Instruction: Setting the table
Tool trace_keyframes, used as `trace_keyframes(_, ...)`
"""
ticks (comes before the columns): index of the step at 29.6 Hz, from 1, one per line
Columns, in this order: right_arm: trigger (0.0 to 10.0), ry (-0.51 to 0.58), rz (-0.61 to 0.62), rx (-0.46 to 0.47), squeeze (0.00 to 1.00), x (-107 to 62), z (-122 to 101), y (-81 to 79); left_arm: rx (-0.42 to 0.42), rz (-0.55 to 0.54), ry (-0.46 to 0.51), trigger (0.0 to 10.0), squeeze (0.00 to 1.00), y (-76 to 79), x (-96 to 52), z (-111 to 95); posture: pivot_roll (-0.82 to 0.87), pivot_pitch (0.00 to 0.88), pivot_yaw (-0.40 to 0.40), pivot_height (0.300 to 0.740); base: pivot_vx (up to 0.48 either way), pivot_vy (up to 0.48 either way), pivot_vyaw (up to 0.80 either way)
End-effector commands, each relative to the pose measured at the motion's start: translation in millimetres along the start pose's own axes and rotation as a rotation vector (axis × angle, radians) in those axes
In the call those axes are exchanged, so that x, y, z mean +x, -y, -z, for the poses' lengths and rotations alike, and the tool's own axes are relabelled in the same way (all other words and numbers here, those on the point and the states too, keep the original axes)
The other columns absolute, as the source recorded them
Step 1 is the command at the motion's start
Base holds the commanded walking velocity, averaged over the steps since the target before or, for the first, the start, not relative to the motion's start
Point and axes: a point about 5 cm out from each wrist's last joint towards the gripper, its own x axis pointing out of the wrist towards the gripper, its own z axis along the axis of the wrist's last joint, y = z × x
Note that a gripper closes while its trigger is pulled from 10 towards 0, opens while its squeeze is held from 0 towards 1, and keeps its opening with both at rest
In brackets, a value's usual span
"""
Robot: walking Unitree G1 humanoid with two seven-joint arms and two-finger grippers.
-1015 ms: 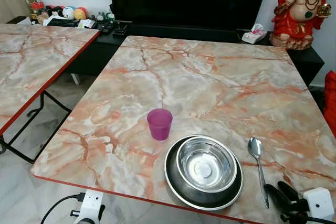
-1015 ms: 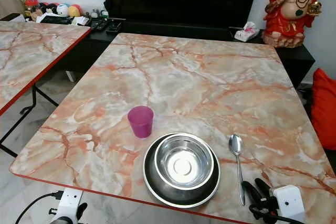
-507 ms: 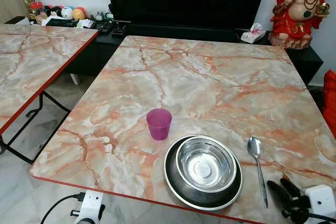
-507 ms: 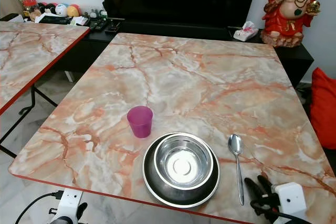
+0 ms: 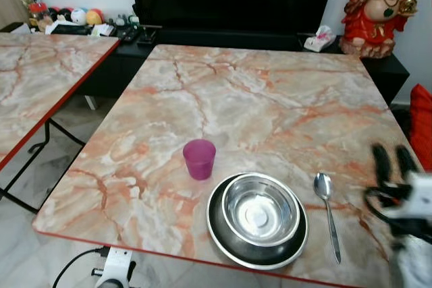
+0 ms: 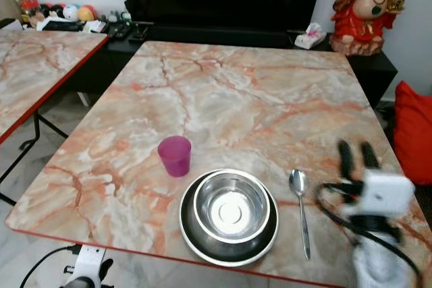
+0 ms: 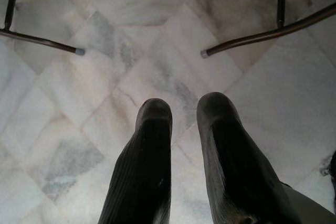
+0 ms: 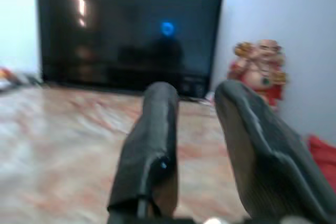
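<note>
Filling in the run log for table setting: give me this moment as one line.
right end effector: open, empty, above table right of spoon | left end effector: idle over floor | bowl in plate | purple cup upright

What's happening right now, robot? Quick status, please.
Right gripper raised beside spoon, jaws open, empty. Left gripper idle over floor. Bowl, cup set.

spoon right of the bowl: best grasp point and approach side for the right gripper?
Probably the spoon handle, mid-length, from above. It lies flat on the table, bowl end away from the robot, thin handle toward it. Set the fingers across the handle. The right gripper hovers open just to its right.
</note>
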Motion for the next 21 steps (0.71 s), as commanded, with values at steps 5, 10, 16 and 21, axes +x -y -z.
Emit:
trace_keyframes(5, 10.0, 0.021, 0.007, 0.030, 0.00, 11.0, -3.7, -18.8, -0.020, -0.012, -0.024, 10.0, 0.00, -4.4, -1.4, 5.4, 0.05, 0.000, 0.011, 0.740, 0.000, 0.246, 0.00)
trace_keyframes(10, 10.0, 0.035, 0.050, 0.027, 0.00, 18.7, -8.0, -23.2, -0.025, -0.016, -0.024, 10.0, 0.00, -4.4, -1.9, 6.3, 0.05, 0.000, 0.005, 0.740, 0.000, 0.333, 0.00)
trace_keyframes(16, 10.0, 0.106, 0.079, 0.002, 0.00, 28.3, -22.5, -23.5, -0.028, -0.018, -0.020, 10.0, 0.00, -4.1, -2.2, 6.8, 0.05, 0.000, 0.002, 0.740, 0.000, 0.334, 0.00)
trace_keyframes(21, 10.0, 0.176, 0.082, -0.039, 0.00, 36.4, -36.4, -33.2, -0.032, -0.019, -0.011, 10.0, 0.00, -2.3, -2.2, 6.1, 0.06, 0.000, -0.004, 0.740, 0.000, 0.334, 0.00)
